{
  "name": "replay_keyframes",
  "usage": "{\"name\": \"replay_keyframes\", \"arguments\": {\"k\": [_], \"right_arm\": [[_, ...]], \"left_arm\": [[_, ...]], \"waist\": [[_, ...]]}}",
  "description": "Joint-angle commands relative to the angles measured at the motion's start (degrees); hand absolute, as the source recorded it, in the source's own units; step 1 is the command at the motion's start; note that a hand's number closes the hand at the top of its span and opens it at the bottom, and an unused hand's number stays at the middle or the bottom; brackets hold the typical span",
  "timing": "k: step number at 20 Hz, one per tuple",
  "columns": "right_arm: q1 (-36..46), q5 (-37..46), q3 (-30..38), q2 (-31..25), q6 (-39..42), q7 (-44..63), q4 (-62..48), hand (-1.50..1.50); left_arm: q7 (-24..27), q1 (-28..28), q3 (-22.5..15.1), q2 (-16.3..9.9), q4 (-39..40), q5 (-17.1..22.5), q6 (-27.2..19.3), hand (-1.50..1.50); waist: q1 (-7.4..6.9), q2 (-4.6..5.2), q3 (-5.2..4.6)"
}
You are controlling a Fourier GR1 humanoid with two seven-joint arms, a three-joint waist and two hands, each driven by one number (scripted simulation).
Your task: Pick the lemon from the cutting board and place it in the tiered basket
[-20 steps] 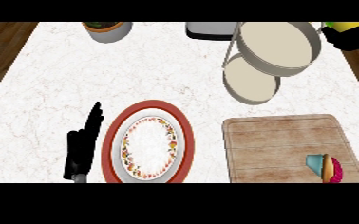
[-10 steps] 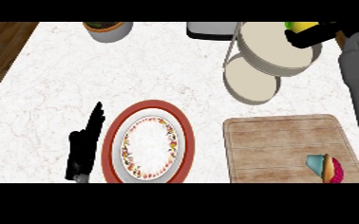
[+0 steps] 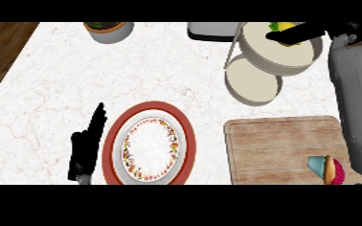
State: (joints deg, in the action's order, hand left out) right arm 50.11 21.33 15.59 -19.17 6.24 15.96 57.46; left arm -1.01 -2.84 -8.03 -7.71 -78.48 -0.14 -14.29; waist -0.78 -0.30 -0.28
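Observation:
The yellow lemon (image 3: 284, 27) shows at the top right, over the far rim of the tiered basket's upper tray (image 3: 263, 57). My right hand (image 3: 305, 32) is curled round it, black fingers pointing left and hiding most of the fruit; its grey forearm runs down the right edge. The basket's lower tray (image 3: 252, 84) sits just below. The wooden cutting board (image 3: 283, 146) lies at the lower right with no lemon on it. My left hand (image 3: 87, 146) rests open on the counter at the lower left, fingers up, beside a plate.
A red-rimmed plate (image 3: 112, 146) with a patterned inner plate lies beside the left hand. A cupcake (image 3: 329, 168) sits on the board's right corner. A potted plant (image 3: 107, 30) stands at the top left, and a grey appliance (image 3: 212, 29) behind the basket.
My right hand has carried the lemon leftward from the view's right edge to over the basket's upper tray, with more forearm now showing. The left hand has not moved.

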Motion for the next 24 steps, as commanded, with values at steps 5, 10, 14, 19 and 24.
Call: {"name": "replay_keyframes", "arguments": {"k": [5,10,14,19,24], "right_arm": [[-1.1,-6.7,7.7,1.4,-7.4,-3.3,2.6,-1.50],[-0.2,-5.0,13.2,-5.4,-14.9,-1.3,2.3,-1.50],[-3.7,-10.2,21.1,-17.1,-7.9,-1.1,-1.4,-1.50],[-10.9,-17.8,29.0,-26.0,1.3,-1.5,-3.0,-1.50],[-17.9,-22.7,36.6,-37.9,13.2,-9.1,-14.4,-1.50]], "left_arm": [[-2.3,-2.0,0.1,-1.1,-3.8,-0.6,0.1,0.00],[0.7,-2.0,0.6,-0.1,-0.4,-0.6,0.0,0.00],[2.2,-2.3,0.8,0.3,0.1,-0.2,0.6,0.00],[-0.8,-1.5,0.7,0.3,-1.4,-0.4,0.4,0.00],[0.4,-3.9,0.4,0.3,-2.6,-1.0,0.2,0.00]], "waist": [[0.57,0.18,0.31],[0.81,0.26,0.27],[1.13,0.40,0.31],[1.66,0.21,0.34],[1.11,0.43,0.42]]}}
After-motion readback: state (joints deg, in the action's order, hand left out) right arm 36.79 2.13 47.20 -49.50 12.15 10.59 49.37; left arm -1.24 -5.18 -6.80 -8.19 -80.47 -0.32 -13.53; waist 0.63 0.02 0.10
